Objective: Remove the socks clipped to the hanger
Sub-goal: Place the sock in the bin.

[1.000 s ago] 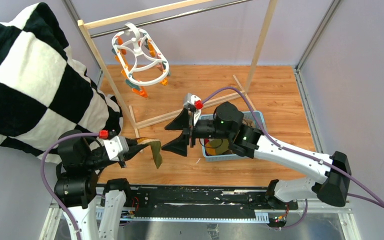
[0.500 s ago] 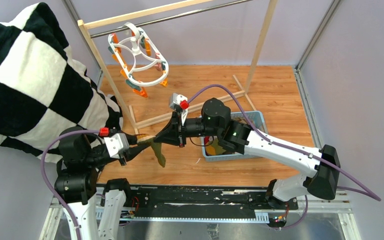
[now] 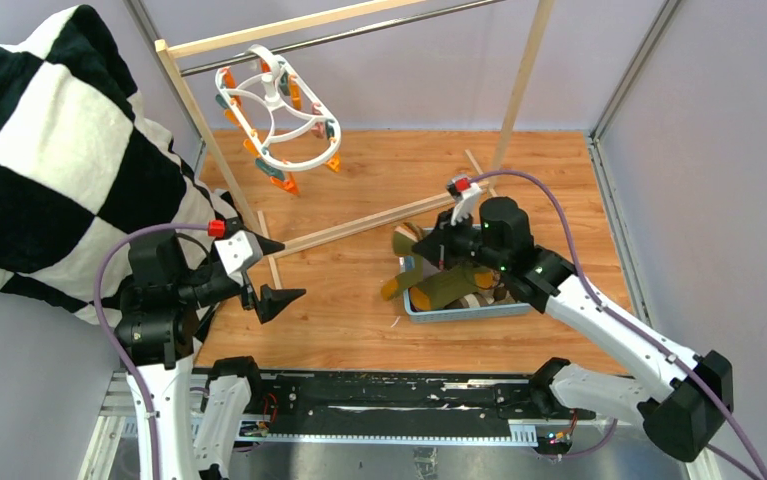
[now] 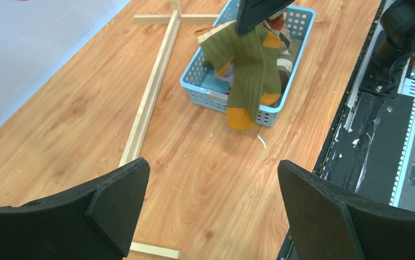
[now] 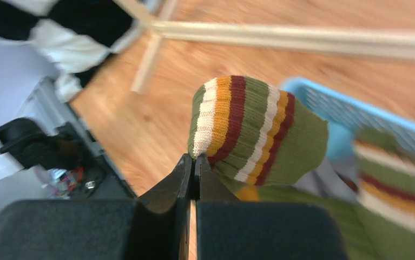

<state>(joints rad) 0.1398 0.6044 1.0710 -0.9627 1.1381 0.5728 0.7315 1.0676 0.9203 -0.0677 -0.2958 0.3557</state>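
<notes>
The white oval hanger (image 3: 277, 112) with orange and teal clips hangs from the rod at the back left, and I see no socks on it. My right gripper (image 3: 422, 250) (image 5: 194, 160) is shut on the striped cuff of an olive green sock (image 3: 449, 285) (image 5: 256, 127) (image 4: 251, 59). That sock dangles over the near left corner of the blue basket (image 3: 459, 313) (image 4: 197, 81), its orange toe outside the rim. My left gripper (image 3: 271, 272) (image 4: 211, 165) is open over bare floor, well left of the basket, with nothing between its fingers.
More socks lie in the blue basket. The wooden rack's base bars (image 3: 379, 225) (image 4: 151, 92) cross the floor between the arms, and its post (image 3: 519, 90) rises behind the basket. A black-and-white checkered blanket (image 3: 59, 150) fills the left side.
My right gripper shut on the olive sock at the left gripper and carried it right, over the basket. My left gripper opened, let the sock go and turned a little.
</notes>
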